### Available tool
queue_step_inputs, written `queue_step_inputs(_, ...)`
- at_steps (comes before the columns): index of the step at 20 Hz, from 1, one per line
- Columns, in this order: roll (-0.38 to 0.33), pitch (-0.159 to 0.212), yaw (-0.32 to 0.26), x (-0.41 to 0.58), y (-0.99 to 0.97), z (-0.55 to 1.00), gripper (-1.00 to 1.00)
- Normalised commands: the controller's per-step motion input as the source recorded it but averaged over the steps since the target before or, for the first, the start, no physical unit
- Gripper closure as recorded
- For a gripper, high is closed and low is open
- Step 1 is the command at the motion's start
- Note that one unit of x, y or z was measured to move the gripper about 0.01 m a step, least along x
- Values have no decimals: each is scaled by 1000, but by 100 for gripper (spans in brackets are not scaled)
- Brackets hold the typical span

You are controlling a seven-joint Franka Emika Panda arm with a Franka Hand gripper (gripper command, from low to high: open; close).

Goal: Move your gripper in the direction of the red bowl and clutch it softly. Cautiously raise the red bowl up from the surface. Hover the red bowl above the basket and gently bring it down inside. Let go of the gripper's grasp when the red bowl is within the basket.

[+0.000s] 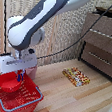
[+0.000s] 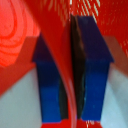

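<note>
In the exterior view my gripper [image 1: 20,77] hangs over the red basket [image 1: 32,100], at the view's lower left. Its blue-tipped fingers reach down inside the basket and are shut on the rim of the red bowl [image 1: 10,83], which is held up near the basket's rim. The wrist view is filled by the two blue fingers [image 2: 47,80] pinching the thin red bowl [image 2: 17,40] wall between them, with the basket [image 2: 92,10] lattice behind.
A pink cup [image 1: 32,71] stands just behind the basket, partly hidden by my gripper. A colourful flat box [image 1: 76,76] lies on the wooden table toward the exterior view's right. A dark wooden drawer unit [image 1: 103,43] stands at the back right.
</note>
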Motion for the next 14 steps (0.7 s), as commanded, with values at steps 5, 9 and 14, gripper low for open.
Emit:
queue_step_inputs(5,19,9,-71,225,-5,76,-100)
queue_step_inputs(9,55,67,-132,202,-40,506,-100)
queue_step_inputs(14,7,126,0,198,-46,869,-100)
